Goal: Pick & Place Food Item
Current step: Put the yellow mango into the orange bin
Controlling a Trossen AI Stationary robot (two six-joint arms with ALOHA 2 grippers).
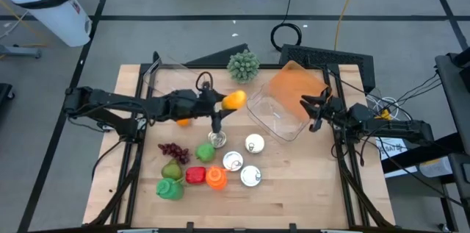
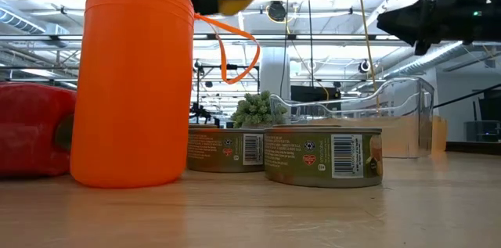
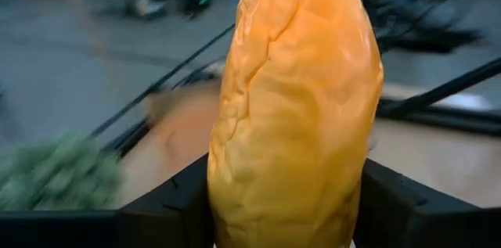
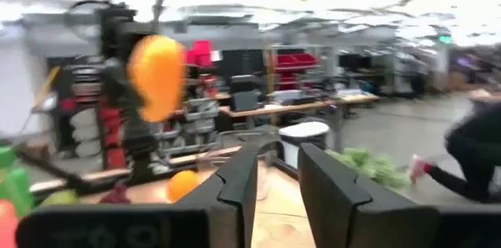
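L gripper (image 1: 229,101) is clenching the yellow-orange food item (image 1: 235,100) btwn its fingers, above table (image 1: 308,189) near clear container (image 1: 275,115). Item's long axis is running along the fingers, tip sticking out past them. R gripper (image 1: 314,109) is empty, up above container.

Yellow-orange food item (image 1: 234,100), looks like a mango or a long bread roll, w/ a wrinkly skin. It's up in the air, off the table, pinched between the left gripper's (image 1: 226,101) dark fingers (image 3: 164,205), one on each side. In the left wrist view it stands on end, long way up, filling most of the frame. From above it hangs near the middle of the table, just beside the clear plastic container (image 1: 279,119), not in it.
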